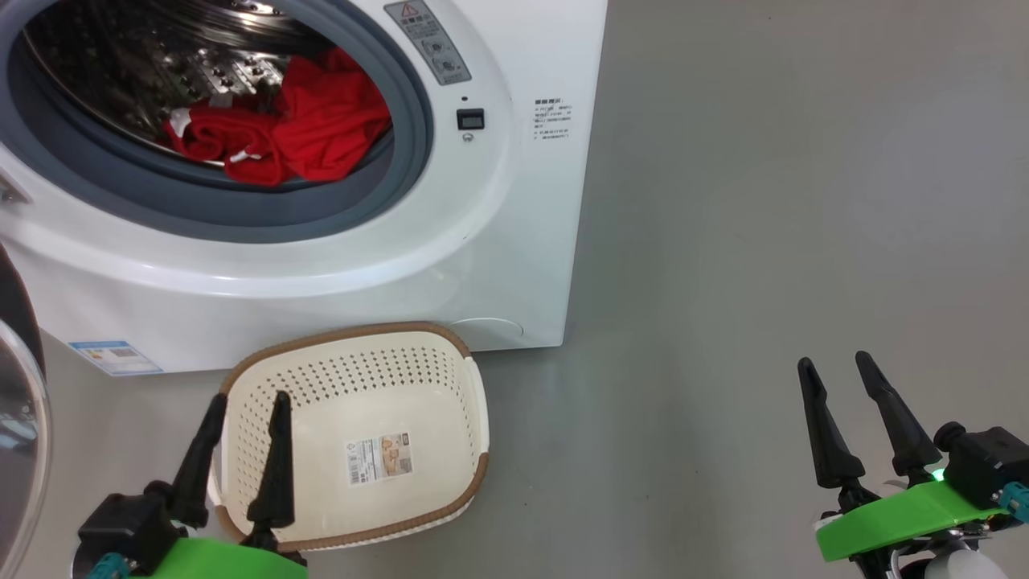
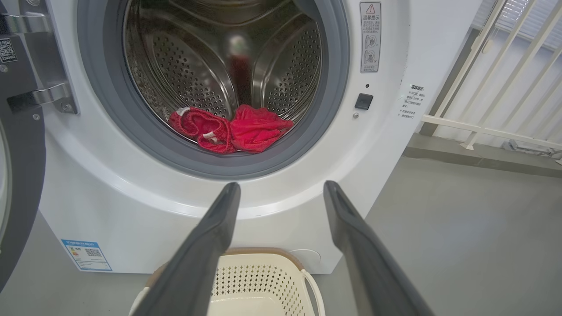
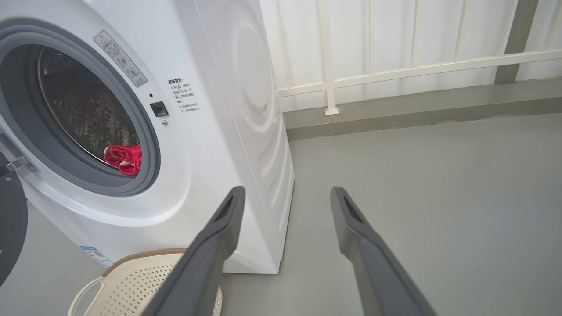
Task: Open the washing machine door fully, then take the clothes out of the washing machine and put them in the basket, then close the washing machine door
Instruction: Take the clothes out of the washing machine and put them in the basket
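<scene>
The white washing machine (image 1: pixel 498 241) (image 2: pixel 395 145) (image 3: pixel 228 109) stands with its round opening uncovered. Its door (image 1: pixel 20 386) (image 2: pixel 19 175) (image 3: pixel 11 219) is swung out to the left, black rim and glass showing. Red clothes (image 1: pixel 305 129) (image 2: pixel 237 129) (image 3: pixel 125 159) lie at the front of the steel drum. The cream basket (image 1: pixel 450 362) (image 2: pixel 263 274) (image 3: pixel 131 281) sits on the floor right in front of the machine, with only a paper label inside. My left gripper (image 1: pixel 248 402) (image 2: pixel 281 188) hovers open over the basket's left rim. My right gripper (image 1: pixel 836 362) (image 3: pixel 285 193) is open, holding nothing, over the floor at the right.
Grey floor (image 1: pixel 764 201) stretches to the right of the machine. A white railing and wall panels (image 3: pixel 395 70) (image 2: pixel 505 109) stand behind it. A blue label sticker (image 1: pixel 116 358) marks the machine's lower left front.
</scene>
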You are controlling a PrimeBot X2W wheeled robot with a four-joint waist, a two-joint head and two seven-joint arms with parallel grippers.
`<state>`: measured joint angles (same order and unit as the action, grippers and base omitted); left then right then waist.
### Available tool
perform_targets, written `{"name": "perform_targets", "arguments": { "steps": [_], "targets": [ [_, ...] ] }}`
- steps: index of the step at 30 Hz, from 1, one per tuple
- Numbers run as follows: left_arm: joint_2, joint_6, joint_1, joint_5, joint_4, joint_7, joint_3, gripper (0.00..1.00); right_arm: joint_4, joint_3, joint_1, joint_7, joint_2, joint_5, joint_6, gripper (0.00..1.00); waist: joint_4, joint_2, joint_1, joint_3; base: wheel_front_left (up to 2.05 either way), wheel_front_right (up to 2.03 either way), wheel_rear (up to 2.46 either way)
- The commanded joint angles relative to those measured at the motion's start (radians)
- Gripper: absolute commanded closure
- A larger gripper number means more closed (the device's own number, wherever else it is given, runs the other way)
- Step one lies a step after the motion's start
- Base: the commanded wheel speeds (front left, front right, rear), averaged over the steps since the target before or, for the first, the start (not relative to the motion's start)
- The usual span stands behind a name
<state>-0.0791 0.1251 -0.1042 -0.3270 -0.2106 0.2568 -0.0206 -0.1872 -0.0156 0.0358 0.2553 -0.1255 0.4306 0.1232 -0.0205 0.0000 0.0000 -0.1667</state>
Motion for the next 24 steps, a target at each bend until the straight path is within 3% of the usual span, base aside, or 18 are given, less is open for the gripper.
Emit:
{"name": "perform_targets", "arguments": {
  "steps": [1,7,15,24],
  "targets": [
    [-0.016,0.006,-0.024,-0.001,0.012,0.005,-0.022,0.00,0.025,-0.028,0.026,0.006,-0.014,0.001,0.008,0.00,-0.001,0.0000,0.0000,0.001,0.00,0.00,0.00],
    [-0.027,0.006,-0.055,0.011,-0.033,0.005,-0.012,0.00,0.031,-0.040,0.033,0.006,-0.009,0.001,0.008,0.00,-0.007,0.0000,0.0000,-0.026,0.00,0.00,0.00],
    [-0.047,0.006,-0.228,0.051,-0.134,0.005,-0.018,0.00,0.034,-0.054,0.075,0.006,0.000,0.005,0.008,0.00,-0.028,0.0000,0.0000,-0.116,0.00,0.00,0.00],
    [-0.100,0.006,-0.594,0.095,-0.333,0.005,-0.049,0.00,0.033,-0.078,0.155,0.006,0.026,0.013,0.008,0.00,-0.091,0.0000,0.0000,-0.276,0.00,0.00,0.00]
  ]
}}
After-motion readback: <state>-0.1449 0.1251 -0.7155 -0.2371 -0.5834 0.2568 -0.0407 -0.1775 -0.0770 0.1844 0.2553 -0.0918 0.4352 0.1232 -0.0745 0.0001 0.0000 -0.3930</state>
